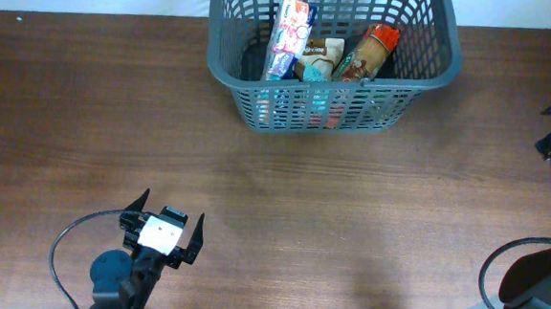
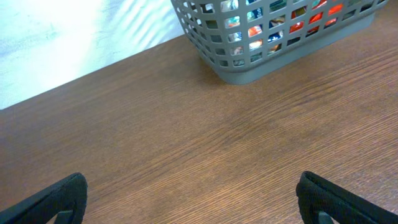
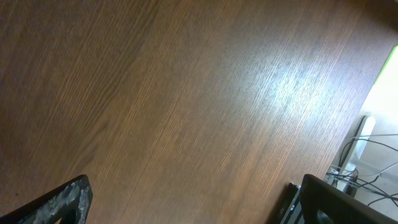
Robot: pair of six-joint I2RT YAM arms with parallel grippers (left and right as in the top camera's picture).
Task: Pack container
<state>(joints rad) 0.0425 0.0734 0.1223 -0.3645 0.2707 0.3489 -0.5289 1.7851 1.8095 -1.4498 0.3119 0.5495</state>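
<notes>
At the far edge of the table point(image 1: 301, 204), a little right of centre, stands the container point(image 1: 355, 110), upright, with its base flat on the wood. Its far rim is cut off by the top of the overhead view.

Contents noted:
- a blue, white and red packet point(image 1: 288, 38) stands on end against the left part
- a brown jar point(image 1: 366, 53) with a red cap leans toward the right wall
- a white item point(image 1: 320, 59) sits between the two, too small to identify

Coloured patches of these goods show through the front lattice in the left wrist view, where the container point(image 2: 261, 37) fills the upper right.

Left gripper point(image 1: 172, 208): well apart from the container, on its near side and off to its left, well above bare wood and pointing toward it. Its jaws stand wide and nothing is between them; the left wrist view confirms this, with the left gripper point(image 2: 189, 196) showing only table between its fingers point(image 2: 62, 199).

Right gripper point(image 3: 193, 199): jaws wide and empty, with only wood grain beneath. Its arm point(image 1: 536, 281) enters at the near right corner, well apart from the container and to its right. The overhead view shows only part of the gripper itself, at the right edge.

Loose cables point(image 3: 360, 155) lie at the table edge in the right wrist view
</notes>
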